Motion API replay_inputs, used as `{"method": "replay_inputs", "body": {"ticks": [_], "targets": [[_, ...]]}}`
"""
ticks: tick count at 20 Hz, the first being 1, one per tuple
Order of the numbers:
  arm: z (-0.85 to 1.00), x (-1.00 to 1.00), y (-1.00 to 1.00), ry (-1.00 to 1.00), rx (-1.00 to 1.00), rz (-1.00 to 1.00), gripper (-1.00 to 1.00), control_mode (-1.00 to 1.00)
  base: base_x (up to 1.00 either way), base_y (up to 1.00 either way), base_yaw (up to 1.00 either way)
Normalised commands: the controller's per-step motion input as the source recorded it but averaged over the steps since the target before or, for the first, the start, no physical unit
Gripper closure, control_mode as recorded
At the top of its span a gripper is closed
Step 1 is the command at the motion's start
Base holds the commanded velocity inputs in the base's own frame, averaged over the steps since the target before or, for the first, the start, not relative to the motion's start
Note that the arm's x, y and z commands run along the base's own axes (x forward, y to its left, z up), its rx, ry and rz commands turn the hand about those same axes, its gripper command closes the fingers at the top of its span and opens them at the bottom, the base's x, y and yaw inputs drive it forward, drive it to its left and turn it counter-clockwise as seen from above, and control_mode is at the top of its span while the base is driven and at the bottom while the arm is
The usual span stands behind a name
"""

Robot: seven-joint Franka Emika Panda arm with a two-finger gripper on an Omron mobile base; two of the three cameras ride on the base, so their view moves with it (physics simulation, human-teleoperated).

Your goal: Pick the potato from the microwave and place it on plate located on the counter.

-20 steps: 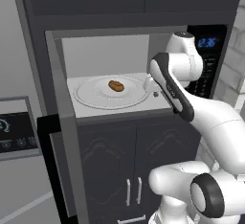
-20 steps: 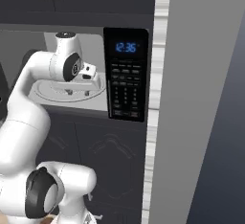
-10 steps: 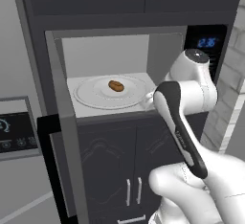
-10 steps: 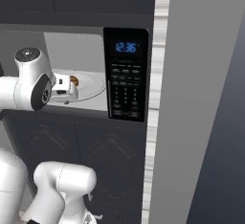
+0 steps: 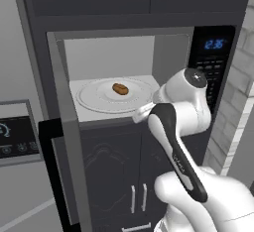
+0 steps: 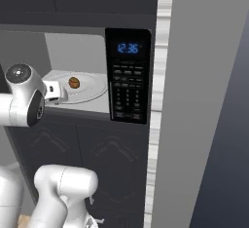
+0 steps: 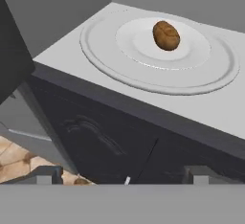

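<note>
The potato [image 5: 119, 88] [image 6: 74, 82] [image 7: 166, 35] is a small brown lump lying in the middle of the white turntable disc [image 5: 94, 99] [image 7: 105, 55] inside the open microwave [image 5: 213, 62] [image 6: 127, 81]. My gripper [image 7: 124, 175] [image 5: 140, 113] [image 6: 57, 92] hangs just outside the front edge of the microwave floor, a little below the disc and pointing in at the potato. Its fingertips [image 7: 48, 173] stand wide apart, open, with nothing between them. The plate and the counter are out of view.
The microwave door [image 5: 67, 142] is swung open on the left of the opening. Dark cabinet doors [image 5: 114, 166] lie just below the microwave floor. A grey oven panel [image 5: 15, 132] is at far left, and a pale brick wall [image 5: 238, 102] at right.
The gripper stayed open. The arm folded down and the hand dropped from the microwave's right side to its front edge, facing the potato.
</note>
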Motion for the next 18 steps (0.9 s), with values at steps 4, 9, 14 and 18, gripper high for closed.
{"method": "replay_inputs", "body": {"ticks": [4,9,14,18], "targets": [[0.23,0.59,0.21,0.0,0.03,0.01,-1.0,-1.0,0.0,0.0,0.0],[0.3,0.54,0.02,0.0,0.04,0.0,-1.0,-1.0,0.0,0.0,0.0],[0.03,0.53,0.0,-0.01,0.05,0.0,-1.0,-1.0,0.0,0.0,0.0],[-0.2,0.54,0.01,0.0,0.01,0.0,-1.0,-1.0,0.0,0.0,0.0]]}}
